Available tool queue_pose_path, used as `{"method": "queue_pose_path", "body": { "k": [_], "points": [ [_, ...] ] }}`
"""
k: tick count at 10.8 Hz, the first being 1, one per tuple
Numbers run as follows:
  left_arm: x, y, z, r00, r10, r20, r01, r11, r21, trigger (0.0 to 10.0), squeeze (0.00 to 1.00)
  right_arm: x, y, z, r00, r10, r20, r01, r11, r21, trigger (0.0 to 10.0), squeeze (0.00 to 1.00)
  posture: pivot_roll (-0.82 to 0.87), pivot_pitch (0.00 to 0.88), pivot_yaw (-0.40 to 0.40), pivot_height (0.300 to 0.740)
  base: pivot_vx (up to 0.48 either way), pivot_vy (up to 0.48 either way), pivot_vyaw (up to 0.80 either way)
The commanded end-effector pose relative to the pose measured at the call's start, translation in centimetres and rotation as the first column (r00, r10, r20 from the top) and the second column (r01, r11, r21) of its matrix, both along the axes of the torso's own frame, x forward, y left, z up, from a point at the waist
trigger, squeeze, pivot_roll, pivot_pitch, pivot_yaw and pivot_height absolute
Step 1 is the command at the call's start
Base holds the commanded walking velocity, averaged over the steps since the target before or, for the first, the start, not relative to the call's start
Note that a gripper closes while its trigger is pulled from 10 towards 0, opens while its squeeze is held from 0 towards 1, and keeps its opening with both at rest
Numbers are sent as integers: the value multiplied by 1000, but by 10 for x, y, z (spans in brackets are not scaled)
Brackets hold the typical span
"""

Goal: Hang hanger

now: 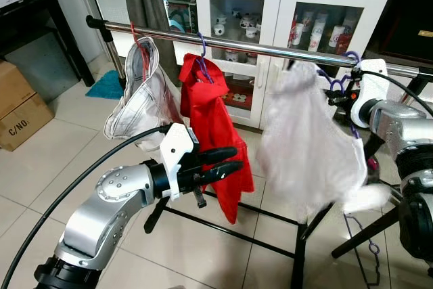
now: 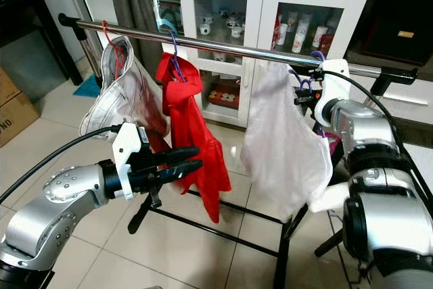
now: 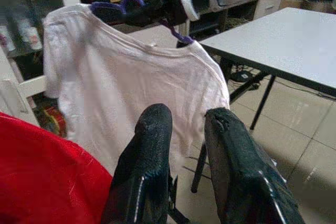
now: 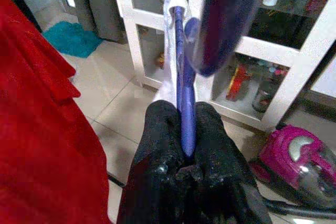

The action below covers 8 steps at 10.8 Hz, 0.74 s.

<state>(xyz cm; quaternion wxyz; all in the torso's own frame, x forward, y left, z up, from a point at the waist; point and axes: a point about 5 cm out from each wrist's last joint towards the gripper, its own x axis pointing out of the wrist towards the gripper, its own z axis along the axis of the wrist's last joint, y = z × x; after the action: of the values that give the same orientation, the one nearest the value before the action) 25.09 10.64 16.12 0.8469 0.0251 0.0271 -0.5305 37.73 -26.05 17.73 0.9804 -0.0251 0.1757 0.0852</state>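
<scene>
The right gripper (image 4: pixel 185 145) is pinching the purple hanger (image 4: pixel 181 66) tight between its two black fingers (image 4: pixel 157 150), the plastic strip running straight out from the clamp. In the head views this gripper (image 1: pixel 336 93) is sitting high on the robot's right, just under the metal rail (image 1: pixel 270 50), with the hanger's hook (image 1: pixel 351 57) curling up against the rail beside the wrist. A white T-shirt (image 1: pixel 308 147) is draping from that hanger, its shoulders spreading down and leftward from the grip, its hem dangling near the rack's black legs (image 1: pixel 298 255).

The left gripper (image 1: pixel 226 160) is reaching forward lower down, its two fingers lying close together with a narrow gap and nothing between them; the tips are pointing past the red shirt (image 1: pixel 216 133), just in front of its lower half. From the left wrist camera those fingers (image 3: pixel 144 171) are framing the white T-shirt (image 3: pixel 126 87) beyond.

The red shirt is hanging from another purple hanger (image 1: pixel 201 52) at the middle of the rail. Further left, a pale grey-white garment (image 1: pixel 142 99) is hanging on a red hanger (image 1: pixel 139 49). Behind the rack, a white glass-door cabinet (image 1: pixel 291 5) is standing against the wall, a cardboard box (image 1: pixel 20 109) is sitting on the tiled floor at far left, and a pink vacuum cleaner (image 4: pixel 302 166) is lying near the cabinet.
</scene>
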Motion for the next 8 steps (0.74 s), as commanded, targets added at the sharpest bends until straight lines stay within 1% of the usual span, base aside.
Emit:
{"method": "queue_pose_path", "body": {
  "k": [1,2,4,5,6,7,8],
  "points": [
    [6,5,-4,996,92,-10,-91,995,30,10000,0,-3,0,14,998,20,57,-22,999,44,0,0,-12,0,44,740,0,0,0],
    [8,6,-4,992,125,-4,-125,992,34,10000,0,-8,1,15,997,30,66,-33,998,52,0,0,-15,0,45,740,0,0,0],
    [13,4,-6,979,202,16,-202,979,29,10000,0,-32,10,18,994,52,94,-58,996,66,0,0,-28,0,58,740,0,0,0],
    [15,3,-5,971,237,19,-237,971,16,10000,0,-45,15,19,992,56,115,-62,997,50,0,0,-35,0,58,740,0,0,0],
    [16,3,-5,963,267,21,-267,964,2,10000,0,-61,19,17,991,38,126,-46,997,64,0,0,-36,0,54,740,0,0,0],
    [17,4,-5,957,291,16,-291,957,-3,10000,0,-78,29,11,990,36,138,-49,995,88,0,0,-37,0,48,740,0,0,0],
    [17,4,-5,955,297,15,-297,955,-3,10000,0,-87,35,5,990,34,135,-49,993,110,0,0,-38,0,46,740,0,0,0]
  ]
}}
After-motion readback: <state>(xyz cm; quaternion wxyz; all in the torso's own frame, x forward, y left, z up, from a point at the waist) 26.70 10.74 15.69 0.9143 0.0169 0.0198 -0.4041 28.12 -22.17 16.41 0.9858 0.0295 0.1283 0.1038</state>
